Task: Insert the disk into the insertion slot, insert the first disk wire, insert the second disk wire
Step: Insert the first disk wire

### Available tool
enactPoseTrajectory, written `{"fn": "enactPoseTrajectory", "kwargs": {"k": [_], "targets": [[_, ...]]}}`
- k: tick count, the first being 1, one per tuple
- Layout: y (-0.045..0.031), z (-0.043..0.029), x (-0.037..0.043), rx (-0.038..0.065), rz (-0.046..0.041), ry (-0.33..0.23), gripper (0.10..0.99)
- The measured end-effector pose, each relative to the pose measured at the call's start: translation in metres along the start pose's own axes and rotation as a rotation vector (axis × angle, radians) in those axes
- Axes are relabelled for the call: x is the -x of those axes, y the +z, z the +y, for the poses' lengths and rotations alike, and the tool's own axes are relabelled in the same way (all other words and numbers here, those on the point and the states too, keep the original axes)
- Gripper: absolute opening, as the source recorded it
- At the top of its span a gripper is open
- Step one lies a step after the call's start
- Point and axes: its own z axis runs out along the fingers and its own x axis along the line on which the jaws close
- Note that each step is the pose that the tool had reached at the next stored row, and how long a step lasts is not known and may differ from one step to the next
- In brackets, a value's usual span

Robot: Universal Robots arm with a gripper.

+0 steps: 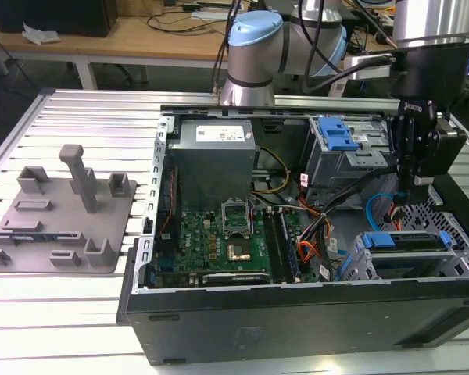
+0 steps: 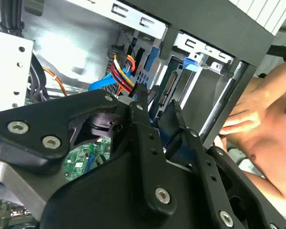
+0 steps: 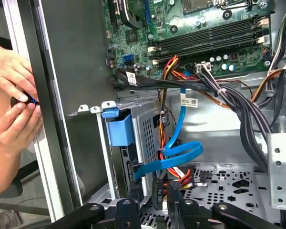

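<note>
The disk (image 1: 410, 241), in its bright blue carrier, lies inside the insertion slot (image 1: 358, 262), a grey perforated cage at the case's front right in the exterior view. My gripper (image 1: 417, 199) hangs just behind that cage. In both wrist views its black fingers (image 3: 133, 205) stand apart, astride a black wire connector (image 3: 158, 188) with red and yellow leads (image 3: 178, 172). A blue flat disk wire (image 3: 183, 152) loops beside the cage wall (image 3: 150, 129), close to the gripper (image 3: 156, 202). The carrier's blue tab (image 3: 120, 128) shows at the cage's end. In the second wrist view the gripper (image 2: 157, 102) has blue plastic behind it.
A person's hands (image 3: 12, 95) work just outside the case's side wall (image 3: 47, 119); a hand (image 2: 240, 119) also shows in the second wrist view. Thick black cable bundles (image 3: 238, 105) run past the motherboard (image 1: 227, 242). A second grey box with a blue latch (image 1: 340, 141) sits behind. A grey fixture plate (image 1: 62, 219) lies left of the case.
</note>
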Motion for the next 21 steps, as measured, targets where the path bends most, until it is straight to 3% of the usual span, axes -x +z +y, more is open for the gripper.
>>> {"fn": "enactPoseTrajectory", "kwargs": {"k": [3, 9, 10, 14, 21], "targets": [[0.0025, 0.0006, 0.0031, -0.011, 0.0022, 0.001, 0.365], [0.0005, 0.0012, 0.0076, -0.013, 0.012, 0.0, 0.365], [0.0001, 0.0014, 0.0084, -0.014, 0.0211, -0.001, 0.365], [0.0001, 0.0021, 0.0088, -0.016, 0.0343, -0.003, 0.365], [0.0009, 0.0029, 0.011, -0.017, 0.0434, -0.004, 0.365]]}}
